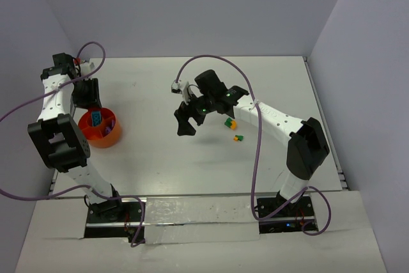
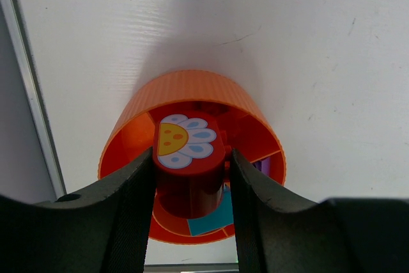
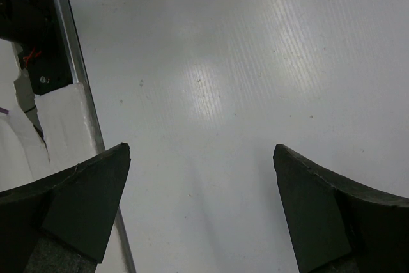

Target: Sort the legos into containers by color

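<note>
Our left hand [image 2: 192,161] grips a red lego [image 2: 190,148] with a daisy face over the orange bowl [image 2: 185,87] at the bench's [image 1: 160,164] left, where a teal lego [image 2: 211,218] lies. Our right hand [image 3: 201,177] is spread wide and empty, near two loose legos [image 1: 238,138].

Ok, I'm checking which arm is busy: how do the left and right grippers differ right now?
The left gripper is closed on a red daisy-printed lego; the right gripper is wide open and empty. The left gripper sits over the orange bowl; the right gripper hangs over the table, away from it. Both have dark fingers.
</note>
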`<state>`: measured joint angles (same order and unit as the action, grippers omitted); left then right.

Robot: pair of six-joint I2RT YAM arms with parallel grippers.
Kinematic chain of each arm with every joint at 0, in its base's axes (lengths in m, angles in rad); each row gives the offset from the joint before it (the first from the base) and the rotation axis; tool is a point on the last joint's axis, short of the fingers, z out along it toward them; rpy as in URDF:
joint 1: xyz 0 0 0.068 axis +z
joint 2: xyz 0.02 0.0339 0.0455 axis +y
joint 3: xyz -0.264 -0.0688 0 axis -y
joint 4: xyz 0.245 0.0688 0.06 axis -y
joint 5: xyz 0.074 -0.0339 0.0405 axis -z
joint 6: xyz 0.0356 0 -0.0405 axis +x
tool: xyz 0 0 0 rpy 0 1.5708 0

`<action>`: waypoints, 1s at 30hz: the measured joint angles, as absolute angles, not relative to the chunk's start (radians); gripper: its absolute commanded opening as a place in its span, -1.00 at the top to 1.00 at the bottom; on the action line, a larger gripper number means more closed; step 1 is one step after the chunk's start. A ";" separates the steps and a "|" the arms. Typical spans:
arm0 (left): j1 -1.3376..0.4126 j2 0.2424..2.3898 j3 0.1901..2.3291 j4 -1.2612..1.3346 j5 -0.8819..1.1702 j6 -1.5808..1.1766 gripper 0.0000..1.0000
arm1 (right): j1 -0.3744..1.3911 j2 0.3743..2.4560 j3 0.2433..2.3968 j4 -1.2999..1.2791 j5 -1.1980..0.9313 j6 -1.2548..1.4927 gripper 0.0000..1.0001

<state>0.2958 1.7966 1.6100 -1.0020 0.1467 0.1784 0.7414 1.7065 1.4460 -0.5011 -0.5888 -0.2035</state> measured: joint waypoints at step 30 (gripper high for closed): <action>0.303 1.784 1.582 -0.986 0.233 0.207 0.46 | 0.736 1.708 1.446 -0.501 -0.591 -0.207 -1.00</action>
